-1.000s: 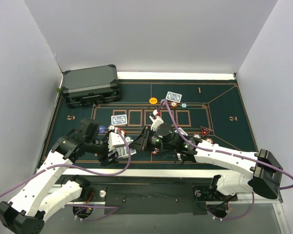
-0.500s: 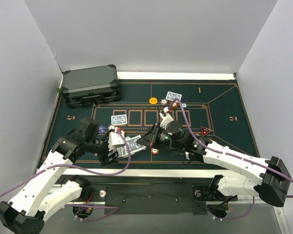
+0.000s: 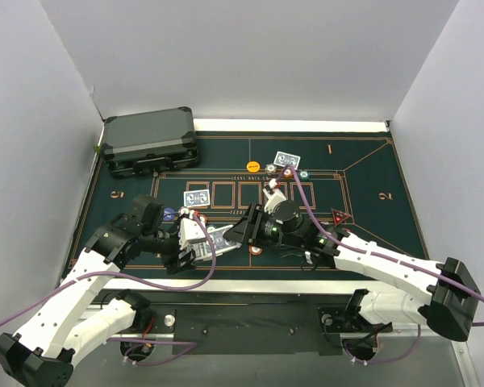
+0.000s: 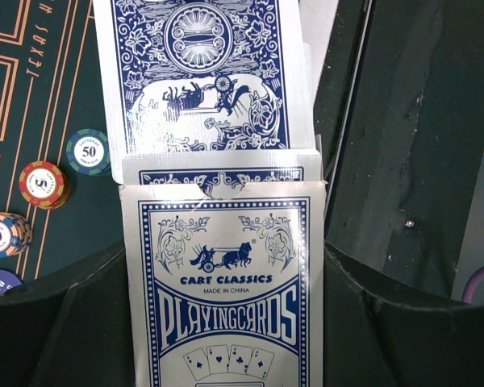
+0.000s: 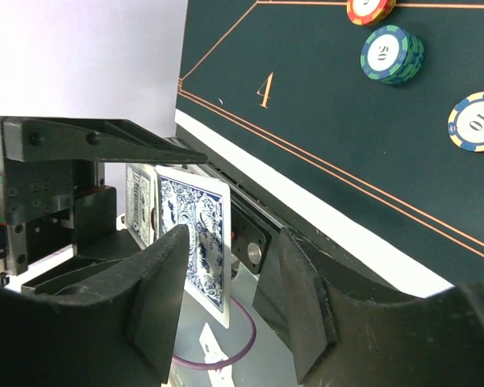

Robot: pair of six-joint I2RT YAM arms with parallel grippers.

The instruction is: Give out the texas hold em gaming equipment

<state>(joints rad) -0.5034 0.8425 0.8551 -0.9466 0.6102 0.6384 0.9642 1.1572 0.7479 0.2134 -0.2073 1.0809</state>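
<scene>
My left gripper (image 4: 226, 270) is shut on a blue and white playing card box (image 4: 226, 282), held above the mat's near edge (image 3: 195, 235). Several blue-backed cards stick out of the box's open end. My right gripper (image 5: 230, 274) is open around the card (image 5: 195, 242) farthest out. The card stands close to its left finger (image 5: 157, 298) and apart from the right one. Chips lie on the green mat (image 3: 371, 169): a teal 50 (image 4: 89, 151), a red and yellow chip (image 4: 42, 184) and a blue 10 (image 4: 4, 234). Dealt cards lie at the back (image 3: 287, 158) and at the left (image 3: 197, 197).
A dark grey hard case (image 3: 150, 141) stands shut at the back left corner. More chips (image 3: 253, 166) (image 3: 304, 172) lie beside the far cards, and a red chip (image 3: 256, 249) lies under the right arm. A red triangular marker (image 3: 339, 216) is at the right. White walls enclose the table.
My right gripper drew rightward with a card, sliding it farther out of the box. It then opened its jaws and eased back a little toward the box. The left arm held still.
</scene>
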